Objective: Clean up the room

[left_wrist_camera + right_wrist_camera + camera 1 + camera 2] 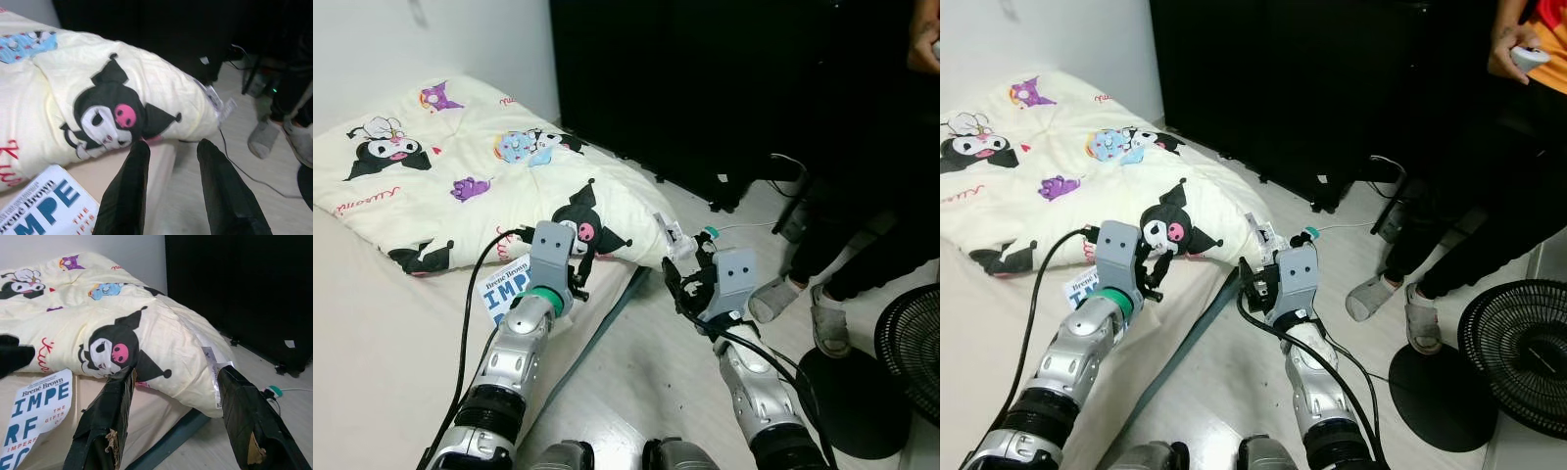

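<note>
Since the quilt (pixel 460 186) lies rumpled on the mattress (pixel 382 333), soft and floppy, I'd pinch its overhanging corner; both the left gripper (pixel 168 161) and right gripper (pixel 176 396) are spread, empty.

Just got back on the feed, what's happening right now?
The robot stands at the edge of a mattress, both arms raised toward the cream cartoon-print comforter whose corner hangs off over the floor. The left gripper hovers open above the mattress edge beside a white book with blue lettering. The right gripper is open, lined up on the comforter's overhanging corner, holding nothing. A person stands to the right near a black fan.
</note>
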`<state>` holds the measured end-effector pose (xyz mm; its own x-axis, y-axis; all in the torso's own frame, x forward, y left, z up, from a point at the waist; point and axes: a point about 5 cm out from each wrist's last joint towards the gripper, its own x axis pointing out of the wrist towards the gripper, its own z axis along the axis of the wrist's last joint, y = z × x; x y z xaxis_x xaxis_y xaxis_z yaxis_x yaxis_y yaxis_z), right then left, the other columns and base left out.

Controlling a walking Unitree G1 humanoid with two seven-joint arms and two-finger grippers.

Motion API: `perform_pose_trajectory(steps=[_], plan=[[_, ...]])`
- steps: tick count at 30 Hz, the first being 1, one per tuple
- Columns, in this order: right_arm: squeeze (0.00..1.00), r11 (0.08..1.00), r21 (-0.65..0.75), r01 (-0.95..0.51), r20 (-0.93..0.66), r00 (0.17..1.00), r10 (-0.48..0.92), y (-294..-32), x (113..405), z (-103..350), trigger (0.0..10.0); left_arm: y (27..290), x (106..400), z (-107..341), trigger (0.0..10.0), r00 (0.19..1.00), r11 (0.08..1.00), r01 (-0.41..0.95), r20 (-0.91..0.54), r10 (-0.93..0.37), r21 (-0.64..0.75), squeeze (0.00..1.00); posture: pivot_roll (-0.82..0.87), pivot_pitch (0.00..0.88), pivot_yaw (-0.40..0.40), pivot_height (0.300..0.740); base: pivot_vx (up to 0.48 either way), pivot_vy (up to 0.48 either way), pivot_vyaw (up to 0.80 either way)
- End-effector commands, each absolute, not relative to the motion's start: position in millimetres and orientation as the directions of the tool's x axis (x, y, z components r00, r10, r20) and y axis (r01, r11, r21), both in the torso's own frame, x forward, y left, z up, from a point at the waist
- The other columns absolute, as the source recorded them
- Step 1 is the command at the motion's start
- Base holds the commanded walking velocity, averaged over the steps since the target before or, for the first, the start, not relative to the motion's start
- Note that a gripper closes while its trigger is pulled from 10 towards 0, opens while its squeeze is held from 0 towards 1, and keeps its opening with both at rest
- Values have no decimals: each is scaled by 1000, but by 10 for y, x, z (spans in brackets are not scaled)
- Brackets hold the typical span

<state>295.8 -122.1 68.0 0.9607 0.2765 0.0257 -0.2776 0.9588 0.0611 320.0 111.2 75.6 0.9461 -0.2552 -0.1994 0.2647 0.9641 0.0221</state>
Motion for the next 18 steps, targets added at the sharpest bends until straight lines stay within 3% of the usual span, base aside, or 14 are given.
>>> perform_pose_trajectory(steps=[1,18], plan=[[0,962,60,-268,-7,963,269,-1244,2919,602,10000,1097,3173,687,10000,937,962,272,-230,-262,9,0,-34,27,36,740,0,0,0],[0,963,44,-267,-26,963,269,-1219,2904,560,10000,1065,3176,690,10000,935,961,278,-228,-271,-1,0,-26,27,40,735,0,0,0]])
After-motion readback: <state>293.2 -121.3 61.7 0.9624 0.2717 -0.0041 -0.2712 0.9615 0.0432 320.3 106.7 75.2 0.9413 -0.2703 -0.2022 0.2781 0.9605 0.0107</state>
